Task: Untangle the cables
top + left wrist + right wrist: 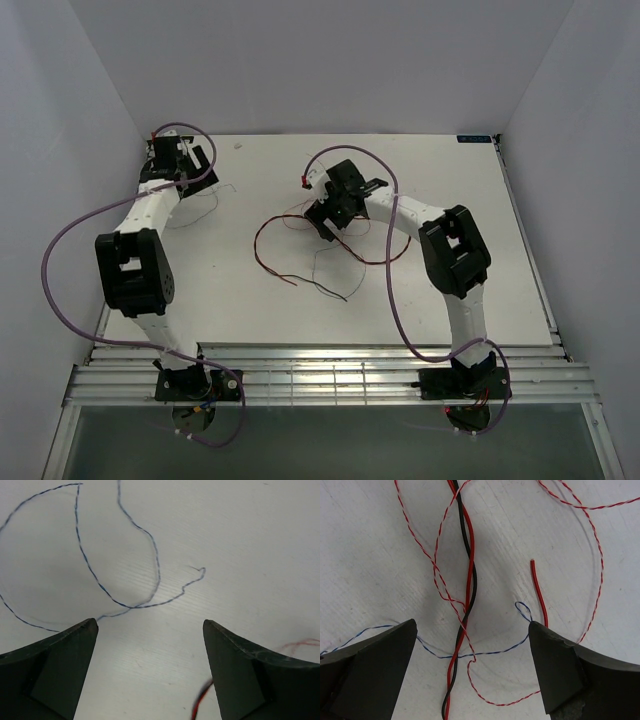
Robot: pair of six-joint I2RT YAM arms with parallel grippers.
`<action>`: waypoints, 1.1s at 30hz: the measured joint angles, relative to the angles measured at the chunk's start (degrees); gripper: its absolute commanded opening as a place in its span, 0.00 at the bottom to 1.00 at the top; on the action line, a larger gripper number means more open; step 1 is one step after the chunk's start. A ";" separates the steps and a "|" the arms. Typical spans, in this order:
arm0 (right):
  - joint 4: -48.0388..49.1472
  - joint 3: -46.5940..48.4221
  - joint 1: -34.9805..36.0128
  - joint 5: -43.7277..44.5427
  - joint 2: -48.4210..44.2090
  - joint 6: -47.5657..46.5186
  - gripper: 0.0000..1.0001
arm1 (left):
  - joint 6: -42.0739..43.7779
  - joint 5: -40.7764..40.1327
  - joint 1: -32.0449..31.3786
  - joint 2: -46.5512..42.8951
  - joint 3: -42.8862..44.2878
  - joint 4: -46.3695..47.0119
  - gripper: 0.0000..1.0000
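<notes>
The cables lie tangled at mid-table: a red wire (262,243) loops left and a black wire (330,288) trails toward the front. My right gripper (331,220) hovers over the tangle, open. Between its fingers (472,624) a red and black twisted pair (468,580) runs up the view, crossed by a red-white strand (438,575) and a blue-white strand (490,653); a loose red wire end (538,590) lies near the right finger. My left gripper (197,162) is at the far left, open (150,623), over a looping blue-white strand (120,602), holding nothing. A red-black wire (200,705) shows beside its right finger.
The white table (470,220) is boxed in by white walls at the back and both sides. Purple arm hoses (60,240) arc beside each arm. A slatted metal rail (330,380) runs along the near edge at the arm bases.
</notes>
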 measured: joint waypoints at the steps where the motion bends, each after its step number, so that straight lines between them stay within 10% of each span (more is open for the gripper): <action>1: -0.07 0.07 0.00 0.15 0.59 -0.09 1.00 | -0.70 2.25 0.00 -1.90 -0.96 -0.39 0.98; 4: -0.11 0.07 0.00 0.52 1.79 -0.52 0.81 | -2.34 7.87 -0.31 -6.80 -2.56 -0.42 0.98; 9: 0.48 0.02 0.00 0.46 1.97 -1.33 0.10 | -3.34 12.61 -2.29 -11.56 -2.95 -0.13 0.98; 17: 2.27 -7.15 0.00 -2.14 -3.50 1.27 0.08 | -4.24 14.86 -8.20 -13.07 -7.19 -0.68 0.98; 33: 8.46 -23.98 0.00 2.29 -43.63 19.02 0.08 | -6.21 17.90 -21.64 -13.81 -15.78 -0.90 0.98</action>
